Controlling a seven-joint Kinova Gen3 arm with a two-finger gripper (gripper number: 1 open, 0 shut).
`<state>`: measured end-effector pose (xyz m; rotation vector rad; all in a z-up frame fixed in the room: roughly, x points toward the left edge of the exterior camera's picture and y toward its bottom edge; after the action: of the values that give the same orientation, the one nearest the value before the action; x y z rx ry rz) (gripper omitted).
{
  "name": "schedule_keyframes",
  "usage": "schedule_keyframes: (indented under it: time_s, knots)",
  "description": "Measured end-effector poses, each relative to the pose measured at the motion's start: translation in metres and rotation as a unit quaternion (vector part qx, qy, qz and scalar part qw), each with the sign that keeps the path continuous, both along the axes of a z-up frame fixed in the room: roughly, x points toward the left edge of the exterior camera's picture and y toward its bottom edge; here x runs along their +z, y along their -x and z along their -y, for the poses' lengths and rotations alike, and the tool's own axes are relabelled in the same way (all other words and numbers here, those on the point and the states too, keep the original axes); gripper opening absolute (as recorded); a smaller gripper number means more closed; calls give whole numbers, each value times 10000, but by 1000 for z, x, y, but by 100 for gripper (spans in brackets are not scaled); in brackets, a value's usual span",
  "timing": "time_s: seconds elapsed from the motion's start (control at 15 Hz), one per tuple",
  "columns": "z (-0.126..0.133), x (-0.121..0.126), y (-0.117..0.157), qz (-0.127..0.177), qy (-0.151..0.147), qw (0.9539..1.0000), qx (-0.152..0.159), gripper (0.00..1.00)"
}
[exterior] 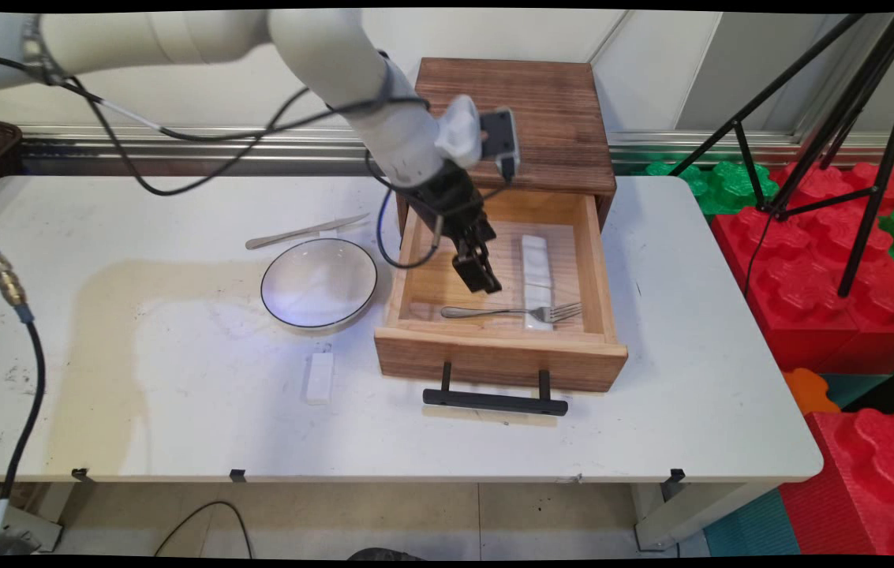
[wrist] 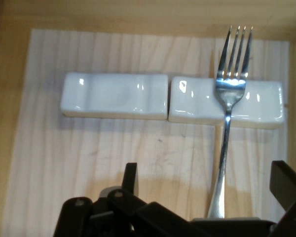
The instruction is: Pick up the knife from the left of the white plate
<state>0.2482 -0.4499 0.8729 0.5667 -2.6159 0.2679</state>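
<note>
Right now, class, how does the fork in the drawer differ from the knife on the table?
The fork lies inside the open drawer; the knife lies on the table, behind the bowl. The fork's tines rest on a white rest; the knife lies on one too. Both are silver cutlery, untouched.

End effector point(exterior: 478, 272) down-tilted; fingers point(wrist: 130, 178) apart

No legible text, label, brand, number or sign found in either view. The arm's links, the drawer point(exterior: 499, 276), the bowl point(exterior: 319, 282) and the white rests point(wrist: 170, 101) carry no readable marking.
</note>
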Motion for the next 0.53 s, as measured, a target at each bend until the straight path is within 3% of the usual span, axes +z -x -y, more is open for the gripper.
schedule_keyframes:
  time_s: [0.53]
  knots:
    - [-34,62,-64,-387,412,9979,302,100]
